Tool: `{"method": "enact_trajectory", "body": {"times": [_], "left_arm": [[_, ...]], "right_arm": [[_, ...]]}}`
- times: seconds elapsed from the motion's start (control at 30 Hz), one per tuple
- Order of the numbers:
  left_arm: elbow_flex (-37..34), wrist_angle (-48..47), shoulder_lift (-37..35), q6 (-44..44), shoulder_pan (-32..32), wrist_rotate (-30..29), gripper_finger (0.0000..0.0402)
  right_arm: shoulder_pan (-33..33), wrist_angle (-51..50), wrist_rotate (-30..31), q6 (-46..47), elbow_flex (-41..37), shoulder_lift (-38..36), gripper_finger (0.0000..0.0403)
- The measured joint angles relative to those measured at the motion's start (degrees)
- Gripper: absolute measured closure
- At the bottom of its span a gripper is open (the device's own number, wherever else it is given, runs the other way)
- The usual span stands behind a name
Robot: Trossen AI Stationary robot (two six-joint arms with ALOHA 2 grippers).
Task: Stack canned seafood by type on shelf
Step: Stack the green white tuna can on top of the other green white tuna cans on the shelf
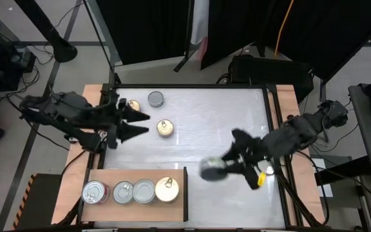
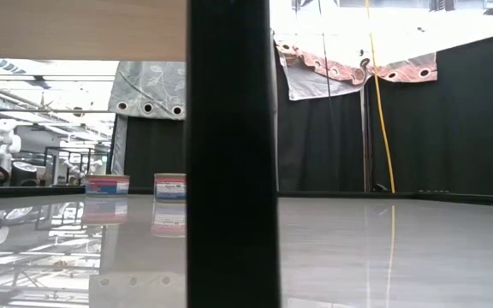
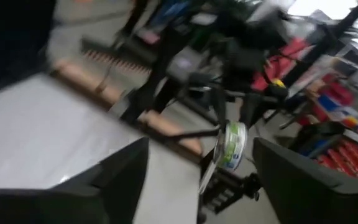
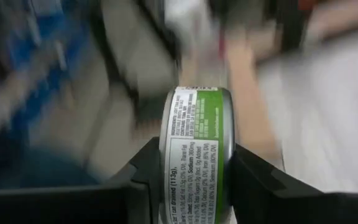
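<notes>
Gripping a green-labelled tin (image 4: 196, 155) on edge, the right claw (image 1: 227, 166) hangs at the desk's (image 1: 205, 116) four o'clock; the left claw (image 1: 136, 124) gapes empty at ten o'clock.

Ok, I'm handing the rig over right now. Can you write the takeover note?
Right gripper: shut on a green-labelled can, held above the table's right side.
Left gripper: open, empty, at the table's left edge.
Shelf: four cans in a row, three silver-lidded and one gold-lidded at its right end.
Left: three loose cans on the table near the left gripper, plus the held one.
</notes>
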Motion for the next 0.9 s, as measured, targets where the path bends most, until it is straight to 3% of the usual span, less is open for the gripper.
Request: {"method": "enact_trajectory", "body": {"times": [0.13, 0.3, 0.53, 0.77, 0.9], "left_arm": [[-0.02, 8.23, 3.13, 8.37, -2.01, -0.57, 0.0065], [0.0, 15.59, 6.76, 10.71, -3.17, -1.21, 0.0054], [0.55, 22.37, 9.27, 10.61, -4.73, -1.21, 0.0054], [0.55, 20.41, 10.03, 5.78, -5.11, -2.71, 0.0055], [0.55, 20.39, 9.99, 5.66, -5.2, -2.86, 0.0079]], "right_arm": [[-1.6, 19.99, 9.54, -2.02, 0.55, 0.29, 0.0282], [-4.53, 34.86, 12.29, -7.47, 0.55, 2.52, 0.028], [-7.65, 40.53, 12.75, -9.87, 0.5, 6.52, 0.0279], [-9.7, 46.12, 12.38, -10.91, 0.5, 9.27, 0.0278], [-10.31, 46.15, 12.35, -11.17, 0.5, 9.22, 0.0278]]}}
